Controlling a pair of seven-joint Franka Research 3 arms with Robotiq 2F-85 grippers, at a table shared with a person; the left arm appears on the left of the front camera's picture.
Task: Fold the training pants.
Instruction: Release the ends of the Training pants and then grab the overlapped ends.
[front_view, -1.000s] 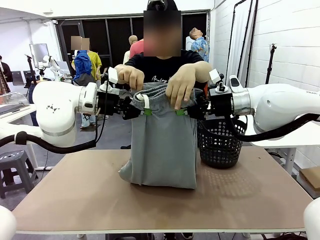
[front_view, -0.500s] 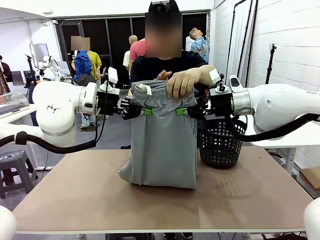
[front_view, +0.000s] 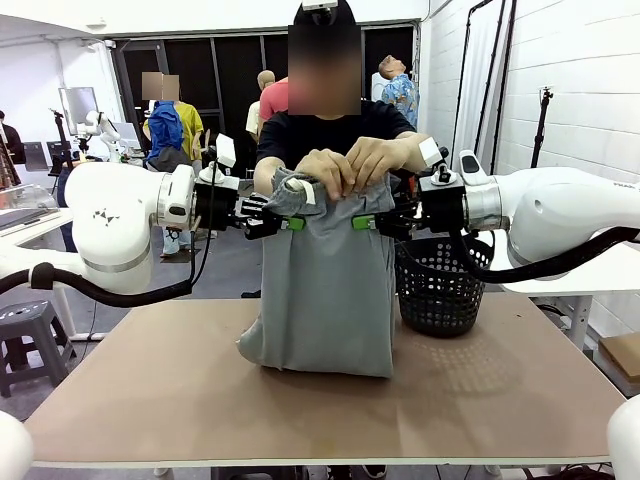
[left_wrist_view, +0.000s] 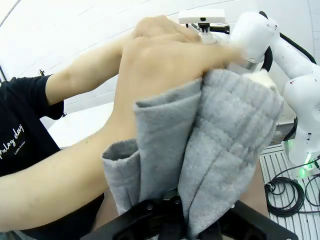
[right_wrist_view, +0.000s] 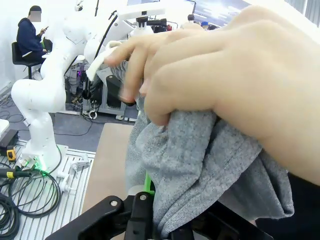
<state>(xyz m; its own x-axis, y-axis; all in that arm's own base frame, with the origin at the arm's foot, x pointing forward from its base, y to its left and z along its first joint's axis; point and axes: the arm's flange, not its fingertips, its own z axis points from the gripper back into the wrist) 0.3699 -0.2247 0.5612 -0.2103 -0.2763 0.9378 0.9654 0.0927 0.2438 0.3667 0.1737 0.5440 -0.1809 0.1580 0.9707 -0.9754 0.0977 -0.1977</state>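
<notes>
Brown tabletop (front_view: 150, 400) under the smooth lower end of light grey training pants (front_view: 325, 290), hung upright. Black mesh basket (front_view: 440, 290) just beside, on the right. Left gripper (front_view: 288, 223) and right gripper (front_view: 362, 223) pinched closed on the upper side edges. Person's hands (front_view: 325, 172) bunching the waistband between them.

Both arms are chunky glossy white tubes, left arm (front_view: 110, 225) and right arm (front_view: 565, 215), silver rings (front_view: 181, 197) at the wrists, black cables (front_view: 130, 293) looping underneath. The left gripper (front_view: 288, 223) and right gripper (front_view: 362, 223) are black with green pads (front_view: 295, 224). Person's wearing a black short-sleeve tee (front_view: 285, 135) with small white script (left_wrist_view: 13, 143).
</notes>
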